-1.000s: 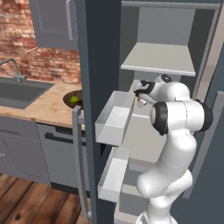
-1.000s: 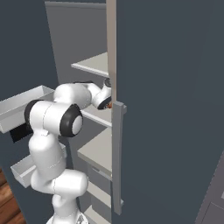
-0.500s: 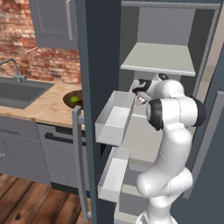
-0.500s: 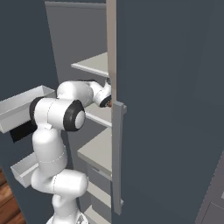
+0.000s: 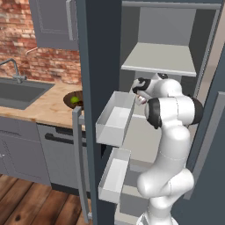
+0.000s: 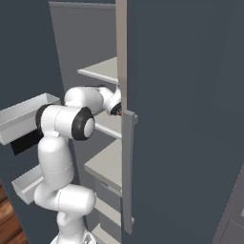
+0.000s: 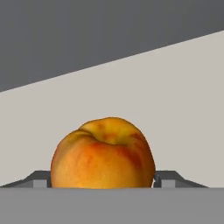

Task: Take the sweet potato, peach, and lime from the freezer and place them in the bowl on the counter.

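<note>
In the hand view the peach point(image 7: 103, 155), orange with red streaks, sits on a pale grey freezer shelf point(image 7: 175, 109) between my fingertips point(image 7: 40, 179). My gripper point(image 7: 104, 181) is shut on the peach, with a dark tip touching each side. From the left base view the hand point(image 5: 138, 89) reaches into the open freezer point(image 5: 101, 52) at middle-shelf height. The dark wooden bowl point(image 5: 67, 99) stands on the tan counter point(image 5: 41, 110) left of the freezer door, and the green lime point(image 5: 75, 100) lies in it. The sweet potato is out of view.
White door bins point(image 5: 115, 118) jut out just left of my arm, with a lower one point(image 5: 112, 176) beneath. A long grey handle point(image 5: 80, 162) runs down the door edge. A grey sink point(image 5: 17, 93) is set in the counter. The dark right-hand door point(image 6: 186, 119) stands close beside my arm.
The jaws have closed from wide open onto the peach. The hand has shifted slightly farther into the freezer.
</note>
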### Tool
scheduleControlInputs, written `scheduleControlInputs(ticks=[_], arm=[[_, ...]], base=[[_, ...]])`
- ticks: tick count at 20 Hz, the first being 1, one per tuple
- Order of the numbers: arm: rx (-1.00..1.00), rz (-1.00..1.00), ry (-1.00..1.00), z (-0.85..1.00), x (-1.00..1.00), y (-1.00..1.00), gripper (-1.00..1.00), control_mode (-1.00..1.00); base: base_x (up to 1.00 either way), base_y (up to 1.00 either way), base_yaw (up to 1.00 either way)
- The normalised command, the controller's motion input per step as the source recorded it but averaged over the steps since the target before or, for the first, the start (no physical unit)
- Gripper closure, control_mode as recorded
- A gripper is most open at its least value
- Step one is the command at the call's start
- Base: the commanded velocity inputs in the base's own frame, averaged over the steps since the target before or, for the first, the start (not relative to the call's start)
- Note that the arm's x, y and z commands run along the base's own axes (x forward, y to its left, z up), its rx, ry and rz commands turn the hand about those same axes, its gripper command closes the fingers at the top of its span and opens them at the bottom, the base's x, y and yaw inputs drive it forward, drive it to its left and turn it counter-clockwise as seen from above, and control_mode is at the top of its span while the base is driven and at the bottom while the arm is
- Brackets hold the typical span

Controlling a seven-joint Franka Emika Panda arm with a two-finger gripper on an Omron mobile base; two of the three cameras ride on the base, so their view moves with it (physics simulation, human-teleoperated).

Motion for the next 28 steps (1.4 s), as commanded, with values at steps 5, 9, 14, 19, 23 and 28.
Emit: scheduleControlInputs(ticks=[5, 9, 14, 19, 23, 28], arm=[[0.00, 0.01, 0.04, -0.61, 0.00, 0.00, 1.00, -1.00], [0.00, 0.01, 0.00, -0.54, 0.00, 0.00, 1.00, -1.00], [0.00, 0.02, -0.09, -0.60, -0.22, 0.07, 1.00, -1.00], [0.00, 0.01, -0.18, -0.50, -0.29, 0.03, 1.00, -1.00], [0.00, 0.00, -0.17, -0.16, -0.24, 0.27, 1.00, -1.00], [0.00, 0.00, -0.02, 0.26, -0.46, 0.04, 1.00, -1.00]], base=[[0.00, 0.00, 0.00], [0.00, 0.00, 0.00], [0.00, 0.00, 0.00], [0.00, 0.00, 0.00], [0.00, 0.00, 0.00], [0.00, 0.00, 0.00]])
